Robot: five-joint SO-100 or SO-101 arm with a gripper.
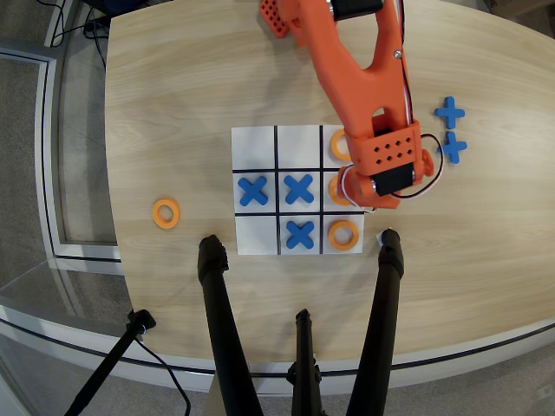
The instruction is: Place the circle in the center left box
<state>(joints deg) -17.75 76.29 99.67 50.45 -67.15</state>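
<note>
Orange plastic arm (364, 78) reaches down from the top of the overhead view and covers the right end square of the board's (298, 190) middle row, where a sliver of a ring (334, 188) shows at the arm's left edge; the tool itself is hidden under the wrist, so I cannot tell whether its fingers are apart or clamped. Other rings lie in the top right square (337, 146), the bottom right square (344, 234) and alone on the wooden surface (173, 87) at left (166, 212); three blue crosses (298, 189) sit on the board, two more (451, 130) off it at right
</note>
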